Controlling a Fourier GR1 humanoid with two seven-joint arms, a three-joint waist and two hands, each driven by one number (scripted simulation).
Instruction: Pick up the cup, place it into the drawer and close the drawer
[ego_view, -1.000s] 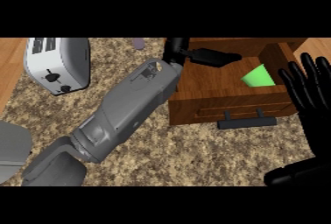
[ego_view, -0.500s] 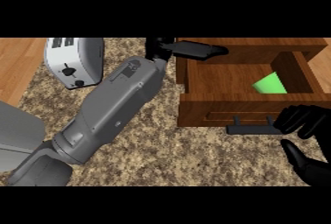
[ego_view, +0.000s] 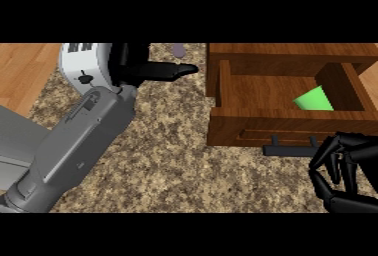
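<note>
The green cup (ego_view: 316, 99) lies inside the open wooden drawer (ego_view: 288, 127), towards its right side. My right hand (ego_view: 345, 167) is at the lower right, just in front of the drawer's front panel. Its fingers are curled, with the fingertips by the right end of the dark handle (ego_view: 289, 150) and nothing held in them. My left hand (ego_view: 151, 70) is at the top, left of the drawer, its thumb stretched out to the right and its fingers empty. The grey left forearm (ego_view: 77, 145) runs down to the lower left corner.
A white toaster (ego_view: 85, 70) stands at the top left, partly behind my left hand. A small purple object (ego_view: 179, 49) shows at the top edge. The speckled stone counter (ego_view: 177, 165) spreads before the drawer, and wooden floor (ego_view: 26, 75) shows at the left.
My right hand has come down from open beside the drawer to curled at the handle. The left hand has pulled back from the drawer's rim towards the toaster. The cup has stayed in the drawer.
</note>
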